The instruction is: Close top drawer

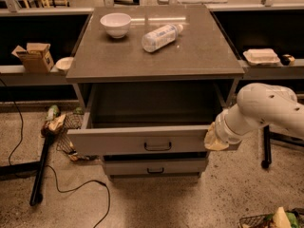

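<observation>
The top drawer stands pulled out at frame centre. The end effector sits at its front's right end; whether it is open cannot be told. It should push squarely inward, avoiding skew.

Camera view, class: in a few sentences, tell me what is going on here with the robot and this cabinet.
A robot arm reaches in from the right, with its gripper at the right end of the top drawer front. The top drawer is pulled far out and looks empty, so closing is not yet done. The drawer below is shut. A white bowl and a plastic bottle on its side sit on the cabinet top.
</observation>
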Robot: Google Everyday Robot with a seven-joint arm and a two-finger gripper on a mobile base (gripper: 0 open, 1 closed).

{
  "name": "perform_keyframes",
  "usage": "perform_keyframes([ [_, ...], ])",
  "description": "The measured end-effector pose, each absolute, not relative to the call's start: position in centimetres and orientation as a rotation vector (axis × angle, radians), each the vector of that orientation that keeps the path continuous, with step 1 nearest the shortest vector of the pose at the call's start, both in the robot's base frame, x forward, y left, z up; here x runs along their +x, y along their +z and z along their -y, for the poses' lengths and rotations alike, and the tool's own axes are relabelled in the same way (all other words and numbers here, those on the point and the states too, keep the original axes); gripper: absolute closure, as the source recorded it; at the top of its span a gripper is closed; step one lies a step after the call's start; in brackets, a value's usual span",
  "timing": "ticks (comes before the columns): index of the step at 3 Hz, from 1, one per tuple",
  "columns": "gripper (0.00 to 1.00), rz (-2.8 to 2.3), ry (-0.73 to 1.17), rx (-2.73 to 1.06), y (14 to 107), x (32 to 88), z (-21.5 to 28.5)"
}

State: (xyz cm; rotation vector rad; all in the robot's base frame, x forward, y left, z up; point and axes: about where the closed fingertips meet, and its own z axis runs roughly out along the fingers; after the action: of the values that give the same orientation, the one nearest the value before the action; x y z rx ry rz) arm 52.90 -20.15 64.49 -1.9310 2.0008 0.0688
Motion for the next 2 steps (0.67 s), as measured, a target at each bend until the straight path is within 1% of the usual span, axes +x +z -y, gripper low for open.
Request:
perform_keyframes([
  [2,0.17,-2.025,0.115,-1.924,63.8,54.7,19.8],
])
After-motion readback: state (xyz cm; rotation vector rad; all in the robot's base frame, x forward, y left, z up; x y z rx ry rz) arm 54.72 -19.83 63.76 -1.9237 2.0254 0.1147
